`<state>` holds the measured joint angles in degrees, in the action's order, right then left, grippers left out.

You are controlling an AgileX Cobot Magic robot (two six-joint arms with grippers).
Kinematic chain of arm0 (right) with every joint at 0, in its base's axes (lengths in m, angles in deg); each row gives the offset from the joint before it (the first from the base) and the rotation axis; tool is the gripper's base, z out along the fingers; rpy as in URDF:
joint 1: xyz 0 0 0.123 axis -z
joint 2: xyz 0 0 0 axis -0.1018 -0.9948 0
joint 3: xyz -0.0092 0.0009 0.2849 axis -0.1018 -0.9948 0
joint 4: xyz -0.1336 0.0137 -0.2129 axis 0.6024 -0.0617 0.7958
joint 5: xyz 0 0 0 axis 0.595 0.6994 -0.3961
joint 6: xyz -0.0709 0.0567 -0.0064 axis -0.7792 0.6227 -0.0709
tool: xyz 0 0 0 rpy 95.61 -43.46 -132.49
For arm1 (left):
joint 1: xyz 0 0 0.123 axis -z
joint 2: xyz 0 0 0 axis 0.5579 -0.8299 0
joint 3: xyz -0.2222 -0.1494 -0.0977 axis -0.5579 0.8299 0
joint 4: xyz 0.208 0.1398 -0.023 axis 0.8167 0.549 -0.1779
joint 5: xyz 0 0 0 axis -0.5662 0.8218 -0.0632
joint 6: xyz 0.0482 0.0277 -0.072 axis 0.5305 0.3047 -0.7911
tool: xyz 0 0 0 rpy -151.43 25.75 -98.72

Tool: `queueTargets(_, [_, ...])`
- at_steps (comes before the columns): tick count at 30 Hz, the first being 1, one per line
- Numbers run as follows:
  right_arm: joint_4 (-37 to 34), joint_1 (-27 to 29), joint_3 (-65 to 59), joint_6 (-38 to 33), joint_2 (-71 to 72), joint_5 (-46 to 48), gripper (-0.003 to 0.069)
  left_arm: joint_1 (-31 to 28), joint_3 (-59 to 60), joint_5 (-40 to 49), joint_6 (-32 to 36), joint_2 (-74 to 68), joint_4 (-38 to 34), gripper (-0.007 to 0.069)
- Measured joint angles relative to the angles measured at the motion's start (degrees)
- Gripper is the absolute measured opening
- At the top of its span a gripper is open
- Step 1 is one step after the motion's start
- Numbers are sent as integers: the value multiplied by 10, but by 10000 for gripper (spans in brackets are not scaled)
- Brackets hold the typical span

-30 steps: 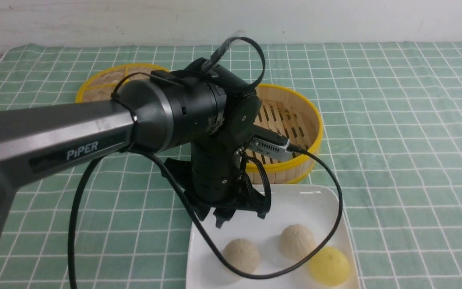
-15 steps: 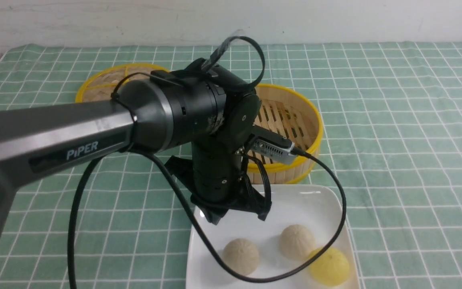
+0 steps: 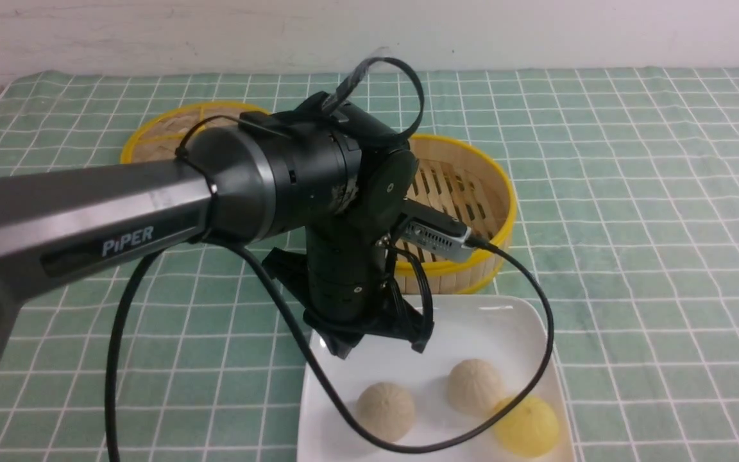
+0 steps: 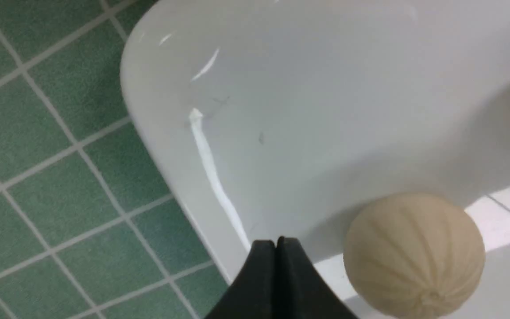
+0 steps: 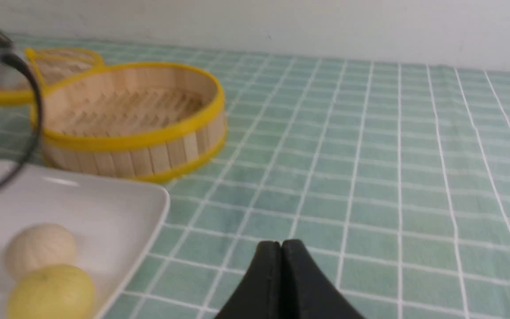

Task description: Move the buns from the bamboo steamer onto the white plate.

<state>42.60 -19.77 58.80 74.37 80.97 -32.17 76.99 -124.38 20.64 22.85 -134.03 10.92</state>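
On the white plate (image 3: pixel 504 321), buns (image 3: pixel 385 410) lie near the left claw (image 4: pixel 276 243).

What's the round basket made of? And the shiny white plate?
The basket looks like bamboo or light wood: pale slats side by side, a slotted floor, and glossy yellow rims, maybe painted. The plate looks like glazed ceramic, possibly plastic: smooth, opaque white, with bright reflections.

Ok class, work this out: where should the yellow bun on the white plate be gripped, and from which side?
Grip the yellow bun across its widest middle, coming from above: it sits dome-up on the white plate. A cream bun crowds its far-left side, so probably close along the free sides.
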Motion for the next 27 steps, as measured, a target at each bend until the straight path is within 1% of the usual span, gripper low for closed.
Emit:
queueTargets(3, [1,47,-37,0,0,9,1,0,0,14,0,30,8,1])
queueTargets(6, [1,74,-61,0,0,15,4,0,0,26,0,70,12,1])
queueTargets(12, [2,109,-74,1,0,-4,8,0,0,66,0,154,35,3])
queueTargets(18, [2,157,-75,1,0,-8,12,0,0,81,-1,285,73,12])
queueTargets(27, [2,164,-75,1,0,-8,18,0,0,83,-24,438,88,15])
